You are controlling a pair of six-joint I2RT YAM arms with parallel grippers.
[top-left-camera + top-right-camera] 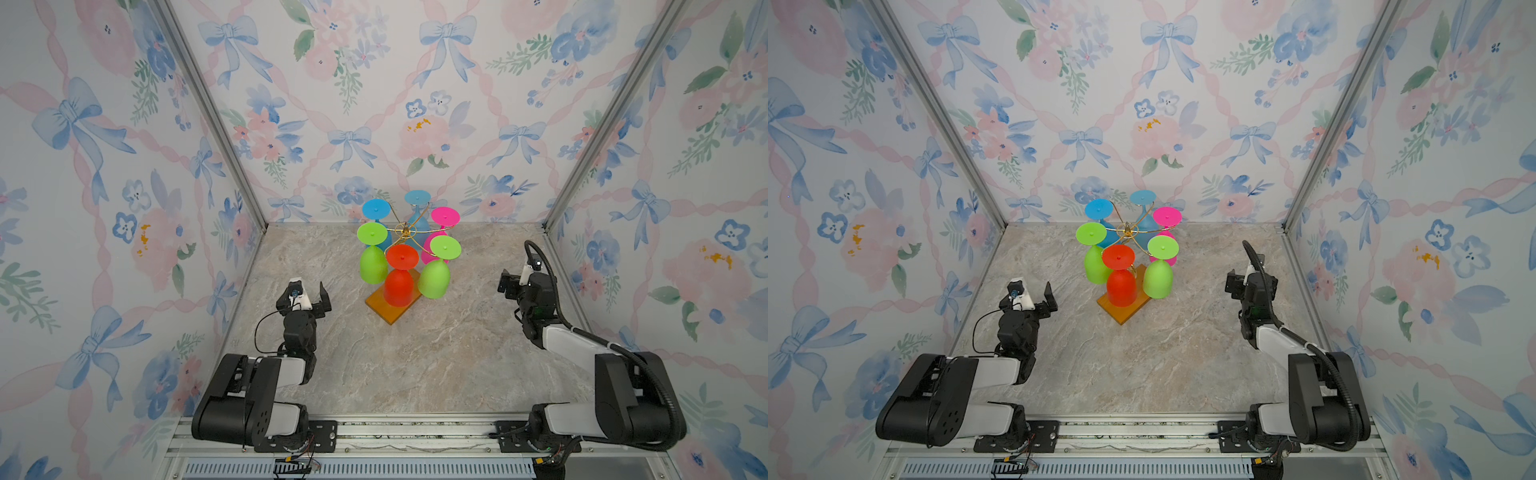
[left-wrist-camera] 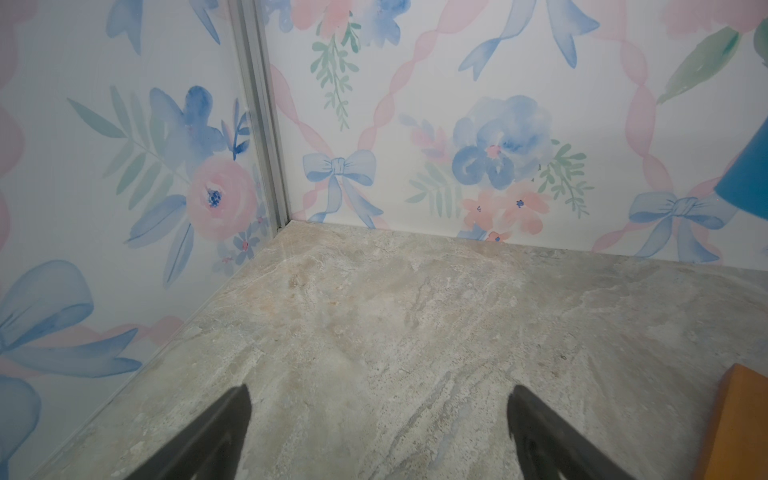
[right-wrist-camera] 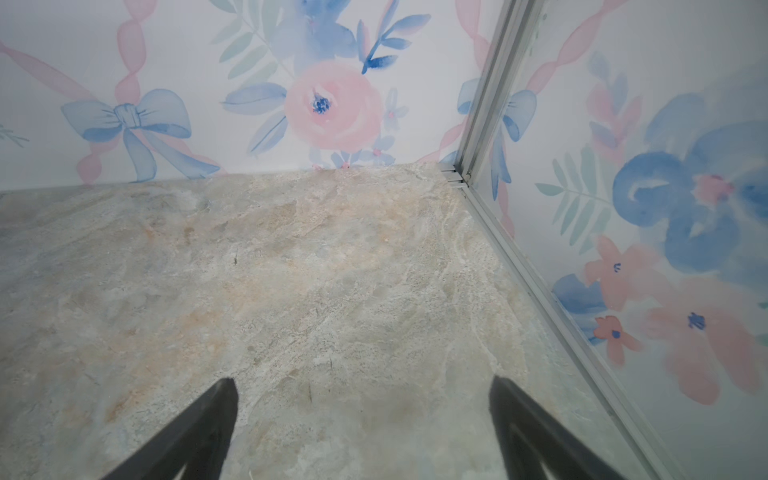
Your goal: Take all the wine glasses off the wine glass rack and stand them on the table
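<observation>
Toward the back middle of the grey stone-look counter (image 1: pixel 415 365), in both top views: a thin gold wire wine glass rack (image 1: pixel 405 229) (image 1: pixel 1126 229) with curly arms, fixed on a flat orange-brown wooden base (image 1: pixel 392 312) (image 1: pixel 1121 313). Base flat on the counter, turned a bit, with one corner toward the front.

Six bright wine glasses hanging on the rack, all upside down, round feet up and bowls down. At the front, a bright red wine glass (image 1: pixel 399 289), bowl just over the base. To its left, a lime green wine glass (image 1: pixel 372 270). To its right, a second lime green wine glass (image 1: pixel 434 282). Behind on the right, a hot pink wine glass (image 1: pixel 444 216). At the back, a light blue wine glass (image 1: pixel 417 197), and at the back left, a deeper blue wine glass (image 1: pixel 376 209). None off the rack yet.

Left fingers (image 1: pixel 323 296) (image 2: pixel 224 424) black, spread wide, holding nothing. Over the counter, to the left of the rack and apart from it. In the left wrist view, just bare counter between them, with a corner of the wooden base (image 2: pixel 739 424) and a bit of the deeper blue wine glass (image 2: pixel 748 183) at the edge.

Right fingers (image 1: pixel 506 286) (image 3: pixel 509 411) black and spread wide too, holding nothing. Well to the right of the rack, near the right side wall. In the right wrist view, bare counter between them, and the flowery wall (image 3: pixel 665 208) close by.
</observation>
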